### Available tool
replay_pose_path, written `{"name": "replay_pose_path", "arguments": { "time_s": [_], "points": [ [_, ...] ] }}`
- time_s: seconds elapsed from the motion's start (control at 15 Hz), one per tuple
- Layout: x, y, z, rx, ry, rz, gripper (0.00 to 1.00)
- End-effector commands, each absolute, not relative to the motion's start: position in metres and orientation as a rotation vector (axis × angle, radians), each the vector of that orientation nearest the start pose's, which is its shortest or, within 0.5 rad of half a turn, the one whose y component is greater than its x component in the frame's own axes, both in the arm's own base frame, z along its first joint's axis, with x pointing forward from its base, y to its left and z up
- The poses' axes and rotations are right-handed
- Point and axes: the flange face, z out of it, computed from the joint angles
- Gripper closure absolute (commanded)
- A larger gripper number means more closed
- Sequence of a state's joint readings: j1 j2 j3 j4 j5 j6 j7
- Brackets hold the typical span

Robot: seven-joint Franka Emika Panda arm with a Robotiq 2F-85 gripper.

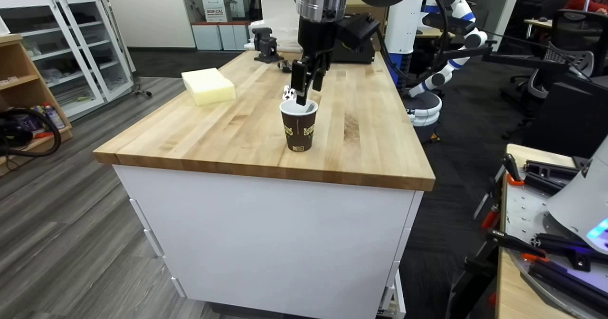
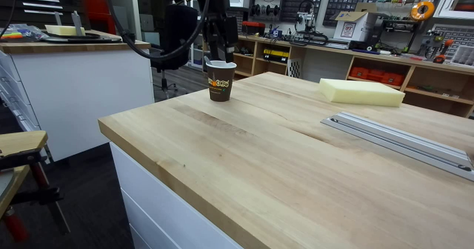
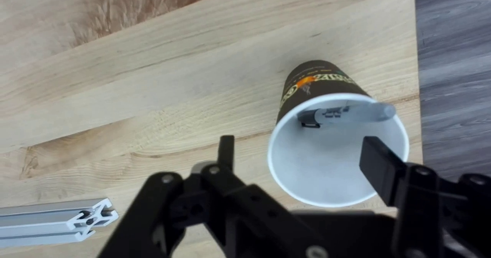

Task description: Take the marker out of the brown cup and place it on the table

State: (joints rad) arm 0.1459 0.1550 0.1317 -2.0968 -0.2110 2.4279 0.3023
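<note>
The brown cup (image 1: 300, 136) stands upright on the wooden table (image 1: 228, 134), near its edge. It also shows in an exterior view (image 2: 220, 84) and in the wrist view (image 3: 318, 77). The marker (image 3: 345, 114) leans inside the cup with its dark cap down and its pale grey end up at the rim. That end shows above the rim in an exterior view (image 2: 207, 60). My gripper (image 3: 301, 152) is open and empty above the cup, pointing down. In the wrist view one finger overlaps the cup's mouth and the other is outside the rim. The marker is not between the fingers.
A pale yellow block (image 1: 208, 87) lies on the table, also in an exterior view (image 2: 361, 93). A silver aluminium profile (image 2: 396, 141) lies near it and shows in the wrist view (image 3: 50, 221). A black vise (image 1: 267, 46) stands farther back.
</note>
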Motion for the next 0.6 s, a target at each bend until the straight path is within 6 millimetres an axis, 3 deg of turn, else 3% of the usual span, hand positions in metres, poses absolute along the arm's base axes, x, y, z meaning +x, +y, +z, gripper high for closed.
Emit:
{"name": "replay_pose_path", "arguments": {
  "time_s": [0.0,0.13,0.53],
  "points": [
    [0.569,0.160,0.368,-3.214,-0.229,-0.246,0.09],
    [0.568,0.161,0.368,-3.221,-0.236,-0.212,0.00],
    [0.568,0.171,0.374,-3.143,-0.271,-0.142,0.00]
  ]
}}
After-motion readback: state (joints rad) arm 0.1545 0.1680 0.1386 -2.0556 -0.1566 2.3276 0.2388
